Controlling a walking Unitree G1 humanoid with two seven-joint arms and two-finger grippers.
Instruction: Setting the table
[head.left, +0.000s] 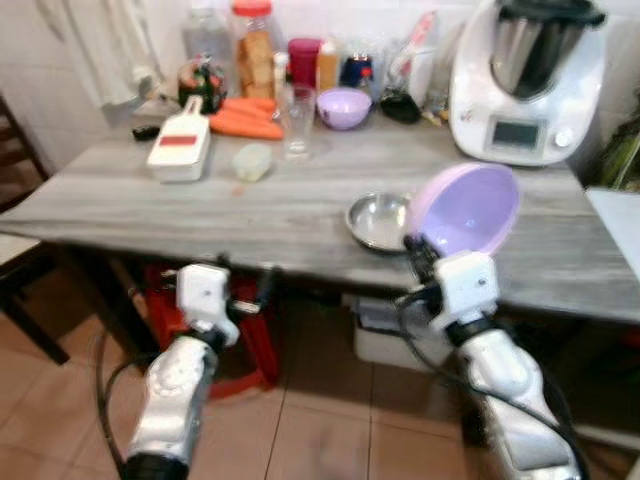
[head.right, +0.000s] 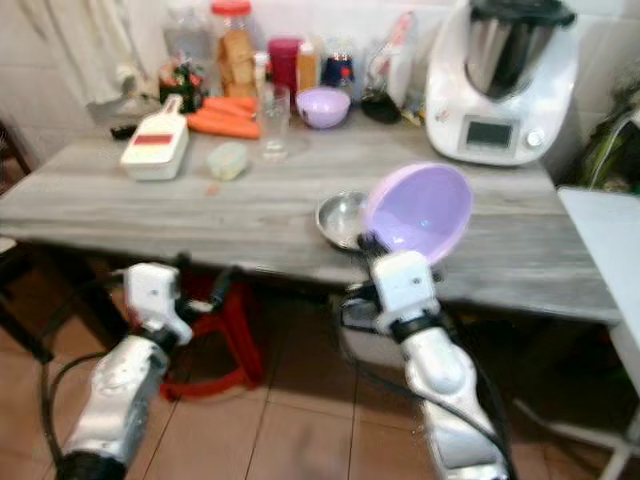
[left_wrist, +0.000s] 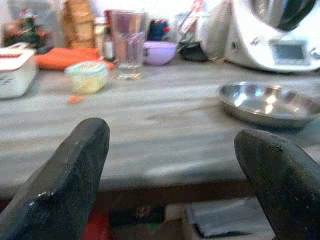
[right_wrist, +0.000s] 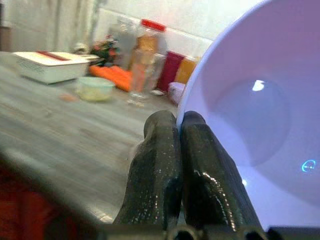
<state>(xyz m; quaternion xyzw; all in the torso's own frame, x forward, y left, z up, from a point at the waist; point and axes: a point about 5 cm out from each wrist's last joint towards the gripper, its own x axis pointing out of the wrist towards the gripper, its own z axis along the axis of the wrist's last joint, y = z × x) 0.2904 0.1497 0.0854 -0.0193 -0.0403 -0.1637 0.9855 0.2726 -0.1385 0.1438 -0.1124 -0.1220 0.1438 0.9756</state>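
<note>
Bowl (head.left: 465, 210), lilac, is gripped by its rim in the clenched right gripper (right_wrist: 178, 131), tilted, above the tabletop's (head.left: 270, 210) near edge beside a steel dish (head.left: 380, 220). Left gripper (left_wrist: 175, 165) hangs released. Next, I judge: level it and lower it.

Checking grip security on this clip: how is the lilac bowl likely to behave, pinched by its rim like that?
The lilac bowl looks like thin plastic, so probably light and stiff. The right gripper pinches only its glossy rim, with the bowl tilted, so it may swing or slip.
</note>
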